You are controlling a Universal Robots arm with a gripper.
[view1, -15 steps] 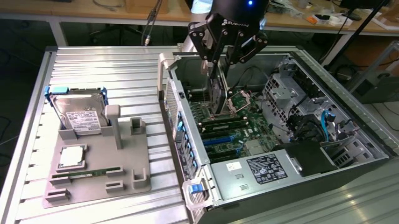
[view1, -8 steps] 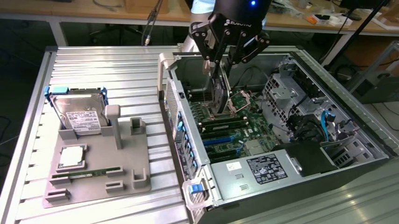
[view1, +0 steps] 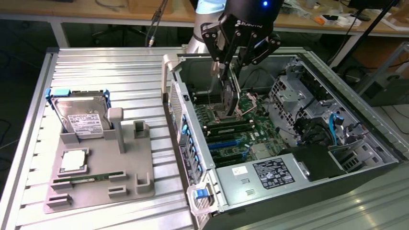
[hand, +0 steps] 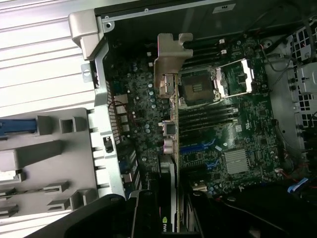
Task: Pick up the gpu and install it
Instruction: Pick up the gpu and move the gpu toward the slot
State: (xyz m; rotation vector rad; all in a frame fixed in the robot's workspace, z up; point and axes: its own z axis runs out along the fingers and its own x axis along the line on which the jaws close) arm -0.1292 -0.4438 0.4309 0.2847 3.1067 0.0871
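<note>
Workshop bench, ribbed metal top. Gripper (view1: 229,69), upper centre of the frame, is clamped on the gpu (view1: 230,98), which hangs edge-down inside the open computer case (view1: 191,143) over the motherboard (view1: 246,132). Step judged: installation, card not yet seated. Seating calls for squaring the card's edge over a slot.

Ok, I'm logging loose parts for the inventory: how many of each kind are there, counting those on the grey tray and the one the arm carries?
hard drive: 1
silver square chip: 1
memory stick: 1
gpu: 1
Total: 4
</note>
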